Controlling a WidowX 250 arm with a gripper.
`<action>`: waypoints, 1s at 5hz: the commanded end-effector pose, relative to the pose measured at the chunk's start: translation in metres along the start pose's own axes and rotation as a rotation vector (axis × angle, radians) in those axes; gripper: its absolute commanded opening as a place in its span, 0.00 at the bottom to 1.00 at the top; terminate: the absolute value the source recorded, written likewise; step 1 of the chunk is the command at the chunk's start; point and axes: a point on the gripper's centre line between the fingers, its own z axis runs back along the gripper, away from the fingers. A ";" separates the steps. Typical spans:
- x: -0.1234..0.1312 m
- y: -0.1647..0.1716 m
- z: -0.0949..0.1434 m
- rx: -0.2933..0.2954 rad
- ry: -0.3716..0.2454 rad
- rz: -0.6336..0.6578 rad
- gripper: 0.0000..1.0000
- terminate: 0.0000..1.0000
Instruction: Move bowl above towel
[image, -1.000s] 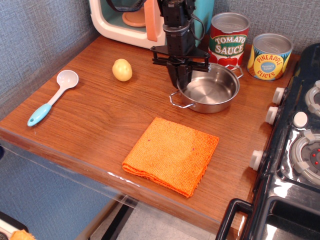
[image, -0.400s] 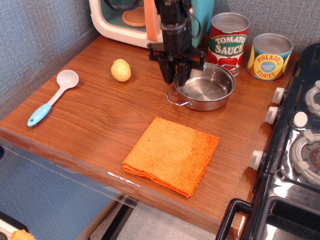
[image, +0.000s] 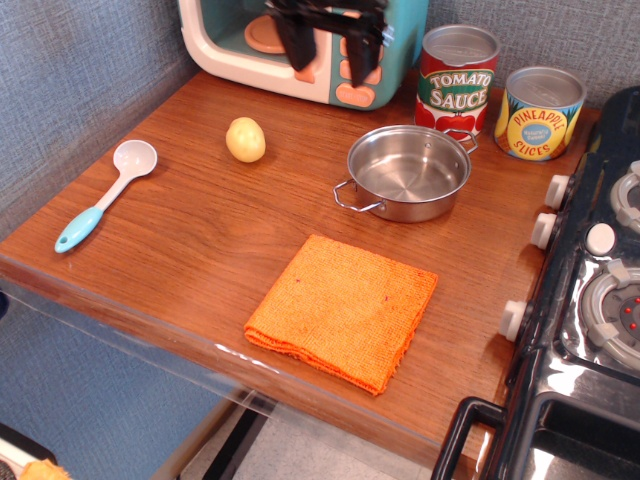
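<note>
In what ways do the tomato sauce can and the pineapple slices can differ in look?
The tomato sauce can is taller, with a red label; the pineapple slices can is shorter, with a yellow and blue label. The tomato can stands nearer the bowl. Both stand upright with grey tops.

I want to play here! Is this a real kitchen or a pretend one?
Probably a pretend play kitchen: a toy microwave, tin cans labelled tomato sauce and pineapple slices, and a small stove with knobs beside the wooden counter.
</note>
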 end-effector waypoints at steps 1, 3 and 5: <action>-0.065 0.014 0.038 0.056 0.006 -0.018 1.00 0.00; -0.107 0.018 0.040 0.048 0.041 -0.007 1.00 0.00; -0.107 0.018 0.040 0.048 0.041 -0.007 1.00 1.00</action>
